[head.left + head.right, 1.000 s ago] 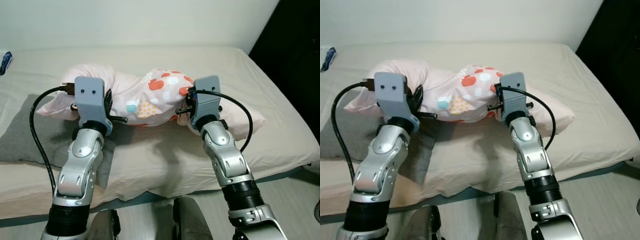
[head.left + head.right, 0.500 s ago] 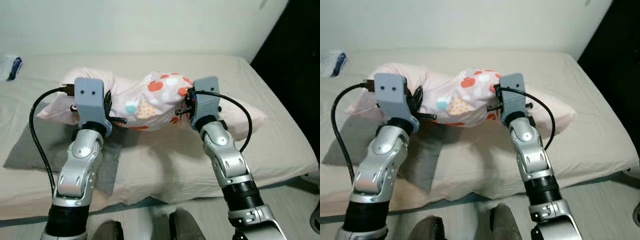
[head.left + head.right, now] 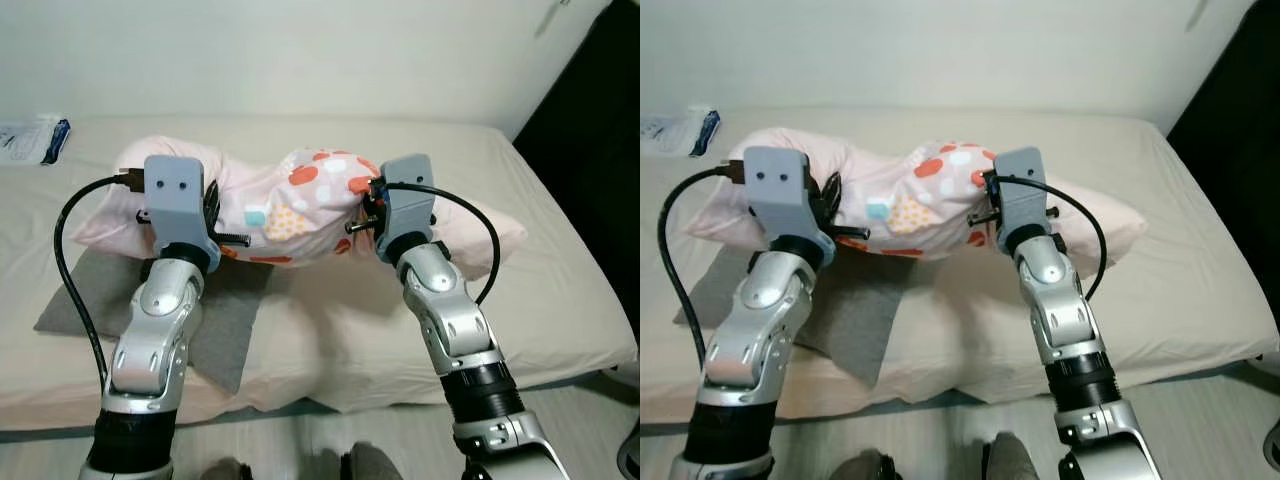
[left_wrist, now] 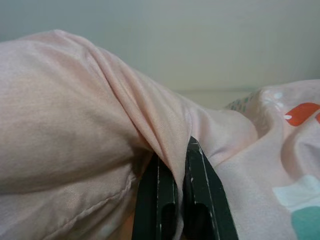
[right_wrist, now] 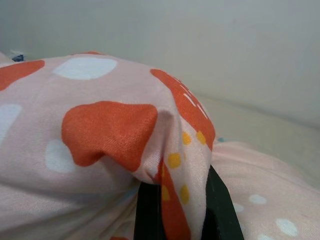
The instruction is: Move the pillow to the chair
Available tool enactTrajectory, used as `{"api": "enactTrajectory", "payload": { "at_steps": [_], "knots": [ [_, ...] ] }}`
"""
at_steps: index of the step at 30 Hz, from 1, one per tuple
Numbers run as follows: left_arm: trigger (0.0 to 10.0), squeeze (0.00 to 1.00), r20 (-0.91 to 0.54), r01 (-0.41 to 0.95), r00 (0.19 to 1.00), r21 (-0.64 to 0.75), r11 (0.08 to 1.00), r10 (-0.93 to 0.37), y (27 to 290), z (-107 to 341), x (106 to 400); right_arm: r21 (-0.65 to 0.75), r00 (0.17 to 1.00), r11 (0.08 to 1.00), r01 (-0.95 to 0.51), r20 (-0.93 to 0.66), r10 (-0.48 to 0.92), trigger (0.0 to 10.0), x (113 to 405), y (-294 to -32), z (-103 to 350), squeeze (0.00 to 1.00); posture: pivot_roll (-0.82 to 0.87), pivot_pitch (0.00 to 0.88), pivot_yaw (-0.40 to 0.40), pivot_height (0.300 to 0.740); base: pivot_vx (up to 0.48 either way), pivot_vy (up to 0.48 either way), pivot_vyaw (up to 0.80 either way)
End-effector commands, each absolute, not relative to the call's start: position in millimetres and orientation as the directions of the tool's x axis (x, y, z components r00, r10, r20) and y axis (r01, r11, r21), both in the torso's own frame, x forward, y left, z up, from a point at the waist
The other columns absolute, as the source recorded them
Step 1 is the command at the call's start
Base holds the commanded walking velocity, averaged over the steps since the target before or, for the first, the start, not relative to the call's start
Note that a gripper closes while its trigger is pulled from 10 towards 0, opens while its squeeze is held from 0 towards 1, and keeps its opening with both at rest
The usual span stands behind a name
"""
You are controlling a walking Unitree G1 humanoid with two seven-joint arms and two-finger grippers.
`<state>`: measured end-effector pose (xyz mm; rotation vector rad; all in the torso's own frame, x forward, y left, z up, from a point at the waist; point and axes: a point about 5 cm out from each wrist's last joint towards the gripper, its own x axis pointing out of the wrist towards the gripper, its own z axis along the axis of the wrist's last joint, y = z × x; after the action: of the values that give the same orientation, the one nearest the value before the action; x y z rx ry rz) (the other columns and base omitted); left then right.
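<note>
1. Pink pillow (image 3: 290, 205) with orange, white and yellow patches hangs between the two arms, bunched up in the middle and raised off the bed (image 3: 560, 270).
2. Left gripper (image 4: 181, 172): jaws closed down on a fold of the plain pink cloth, which runs up between the two black fingers (image 4: 155, 200). From the head views the pinch sits on the pillow's left portion, just beside the grey wrist housing.
3. Right gripper (image 5: 177, 187): jaws pinched on a ridge of the patterned cloth, orange blotch and yellow dots pulled tight over the tips. Only a narrow gap, filled by fabric.
4. Both grips sit low on the near side of the pillow; the bulk of it swells above and beyond the jaws, toward the wall.
5. The pillow's left end droops past the left arm; its right end trails down behind the right arm and hangs clear of the bed.
6. A grey mat (image 3: 215, 335) lies flat on the sheet under the left arm, below the lifted pillow.
7. A white and blue packet (image 3: 35, 138) rests at the far left corner of the bed, well apart from the pillow.
8. Dark opening at the far right edge, beyond the bed.
</note>
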<state>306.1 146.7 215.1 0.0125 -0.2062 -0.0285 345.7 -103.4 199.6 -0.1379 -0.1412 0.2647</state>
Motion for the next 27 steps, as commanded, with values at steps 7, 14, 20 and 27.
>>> {"api": "enactTrajectory", "payload": {
  "at_steps": [7, 14, 20, 27],
  "knots": [
    [10.0, 0.0, 0.211, 0.059, 0.976, 0.02, 0.998, -0.062, 139.7, 214.8, 304.0, -0.151, 0.927, 0.946, -0.285, 0.206, 0.312, 10.0, 339.7, -93.6, 217.2, 0.0, -0.02, 0.15, -0.081, 0.728, 0.0, 0.0, 0.0],
    [10.0, 0.0, 0.213, 0.06, 0.975, 0.023, 0.998, -0.064, 140.1, 215.3, 304.4, -0.147, 0.93, 0.95, -0.276, 0.208, 0.302, 10.0, 340.8, -94.6, 217.4, 0.0, -0.02, 0.144, -0.079, 0.74, 0.0, 0.0, 0.0],
    [10.0, 0.0, 0.17, 0.081, 0.982, 0.026, 0.996, -0.084, 136.7, 198.8, 300.8, -0.164, 0.947, 0.952, -0.26, 0.151, 0.285, 10.0, 340.7, -95.4, 201.4, 0.0, -0.01, 0.118, -0.076, 0.74, 0.0, 0.0, 0.0],
    [10.0, 0.0, -0.006, 0.062, 0.998, -0.005, 0.998, -0.062, 138.7, 142.2, 292.5, -0.159, 0.959, 0.947, -0.28, -0.003, 0.284, 10.0, 336.8, -99.2, 154.7, 0.0, -0.01, 0.068, -0.069, 0.74, 0.0, 0.0, 0.0]
  ]
}}
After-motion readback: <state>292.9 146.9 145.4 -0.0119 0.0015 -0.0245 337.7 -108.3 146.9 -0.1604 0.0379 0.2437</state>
